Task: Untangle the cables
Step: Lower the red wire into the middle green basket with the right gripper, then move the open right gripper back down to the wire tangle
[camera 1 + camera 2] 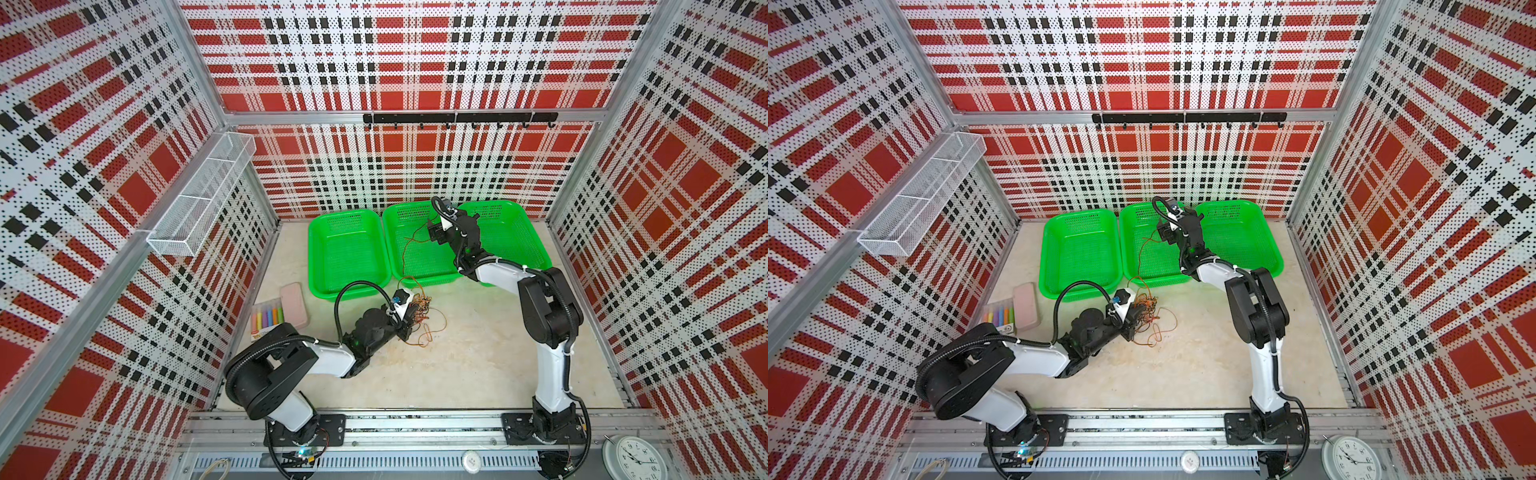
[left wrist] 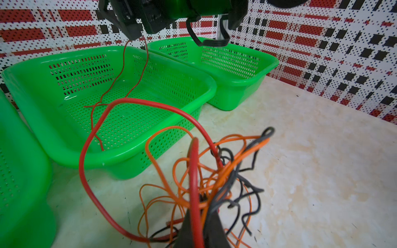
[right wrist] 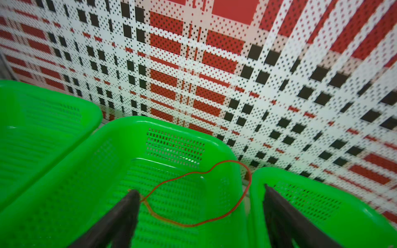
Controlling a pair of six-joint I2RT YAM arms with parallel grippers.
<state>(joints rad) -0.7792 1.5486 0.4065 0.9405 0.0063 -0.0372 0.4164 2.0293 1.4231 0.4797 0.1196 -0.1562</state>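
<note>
Right end effector [image 3: 199, 189] gaping over middle basket [image 3: 163, 124] rim; left end effector [image 2: 200, 223] pinches cables [image 2: 194, 167].

L gripper [image 2: 200, 211] clamped, R gripper [image 3: 200, 189] jaws apart

Three green baskets [image 1: 345, 257], two arms [image 1: 332, 357], one pink case [image 1: 293, 303], one chalk pack [image 1: 268, 316], one clock [image 1: 636, 459], one mesh shelf [image 1: 203, 195], one hook rail [image 1: 457, 118]; cables [image 1: 420, 308] too tangled to count.

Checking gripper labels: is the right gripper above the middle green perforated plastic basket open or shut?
Open. In the right wrist view, the right gripper shows dark fingers wide apart above the green perforated basket.
</note>
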